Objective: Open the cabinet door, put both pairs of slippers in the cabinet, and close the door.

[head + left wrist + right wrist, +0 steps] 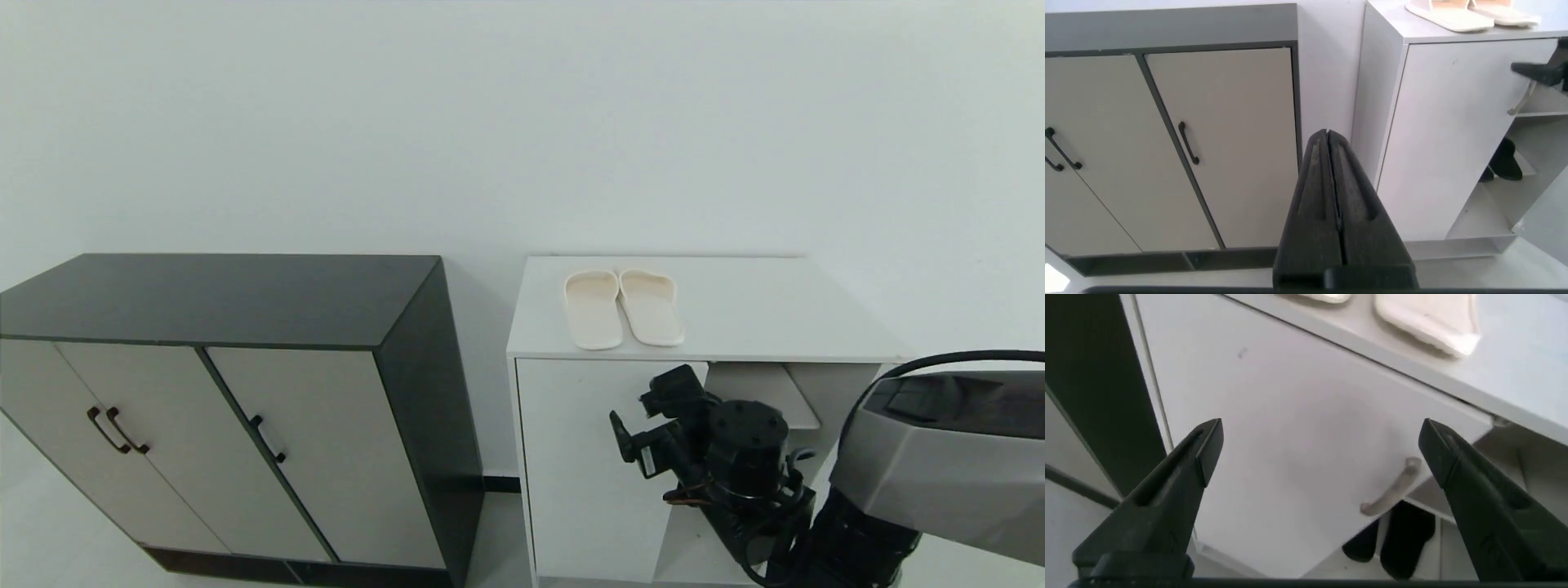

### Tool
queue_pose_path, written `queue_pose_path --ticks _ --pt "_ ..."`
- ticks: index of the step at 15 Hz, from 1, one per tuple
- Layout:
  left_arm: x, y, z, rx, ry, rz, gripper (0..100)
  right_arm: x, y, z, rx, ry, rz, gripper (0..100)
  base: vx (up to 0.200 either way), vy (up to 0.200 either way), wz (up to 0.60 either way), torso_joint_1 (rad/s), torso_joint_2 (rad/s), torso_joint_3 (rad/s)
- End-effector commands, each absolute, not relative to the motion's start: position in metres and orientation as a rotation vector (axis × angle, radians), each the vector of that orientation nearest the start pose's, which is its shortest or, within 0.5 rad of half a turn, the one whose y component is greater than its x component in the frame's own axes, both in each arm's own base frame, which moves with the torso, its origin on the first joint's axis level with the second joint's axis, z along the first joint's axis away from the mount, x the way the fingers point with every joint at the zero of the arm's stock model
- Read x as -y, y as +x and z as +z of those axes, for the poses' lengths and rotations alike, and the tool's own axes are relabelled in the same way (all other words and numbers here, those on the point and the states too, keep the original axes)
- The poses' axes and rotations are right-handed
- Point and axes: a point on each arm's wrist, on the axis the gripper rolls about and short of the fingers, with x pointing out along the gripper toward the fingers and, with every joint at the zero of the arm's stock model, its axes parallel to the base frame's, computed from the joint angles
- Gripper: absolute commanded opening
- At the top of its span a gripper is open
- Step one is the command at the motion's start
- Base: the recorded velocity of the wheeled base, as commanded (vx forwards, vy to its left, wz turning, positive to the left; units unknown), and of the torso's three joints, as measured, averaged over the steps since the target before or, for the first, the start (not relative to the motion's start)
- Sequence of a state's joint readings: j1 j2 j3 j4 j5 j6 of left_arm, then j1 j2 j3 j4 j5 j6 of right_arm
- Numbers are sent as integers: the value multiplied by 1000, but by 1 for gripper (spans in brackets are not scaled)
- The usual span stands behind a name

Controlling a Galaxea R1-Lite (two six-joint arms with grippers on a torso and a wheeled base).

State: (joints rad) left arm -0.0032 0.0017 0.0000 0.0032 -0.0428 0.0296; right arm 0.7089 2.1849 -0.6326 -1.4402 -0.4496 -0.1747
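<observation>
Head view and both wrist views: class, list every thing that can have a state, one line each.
Dark cabinet doors: shut.
White cabinet door: flush, shut; compartment beside it open.
Cream slippers: flat, side by side on the white cabinet's top.
Dark slippers: inside the open compartment.
Left pincer: shut, empty.
Right pincer: open, empty, facing the door handle.

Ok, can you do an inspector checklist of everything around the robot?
Surface: white cabinet top, cream slippers lie on it.
Job's things: cream slippers side by side on top; dark pair, likely slippers, low inside that cabinet; door with handle covers the left half, right half open.
Clutter: nothing seen.
Hands: right hand open, facing the door; left hand shut, apart from both cabinets.
Cables: black cable over the right arm.
Surroundings: dark cabinet, grey doors shut; white wall.
</observation>
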Motion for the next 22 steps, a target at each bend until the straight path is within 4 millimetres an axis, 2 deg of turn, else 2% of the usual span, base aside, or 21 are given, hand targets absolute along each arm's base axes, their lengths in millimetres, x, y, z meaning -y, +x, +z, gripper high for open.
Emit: queue_pose_path --ticks 1,2,5,7,12,22 --pt "1 -23 75 -4 31 -46 0 -216 260 109 -88 -159 254 100 0 0 0 0 0 0" --pt "1 -23 75 -4 31 -46 0 -217 257 116 -118 -145 232 100 0 0 0 0 0 0" --pt "1 -23 75 -4 29 -46 0 -236 251 149 -206 12 202 100 0 0 0 0 0 0" --pt "1 -23 75 -4 29 -46 0 -239 254 157 -235 61 168 100 0 0 0 0 0 0" --pt "1 -23 75 -4 29 -46 0 -240 257 157 -220 56 101 100 0 0 0 0 0 0" --pt "1 -23 75 -4 29 -46 0 -242 260 148 -237 44 97 100 200 0 0 3 1 1"
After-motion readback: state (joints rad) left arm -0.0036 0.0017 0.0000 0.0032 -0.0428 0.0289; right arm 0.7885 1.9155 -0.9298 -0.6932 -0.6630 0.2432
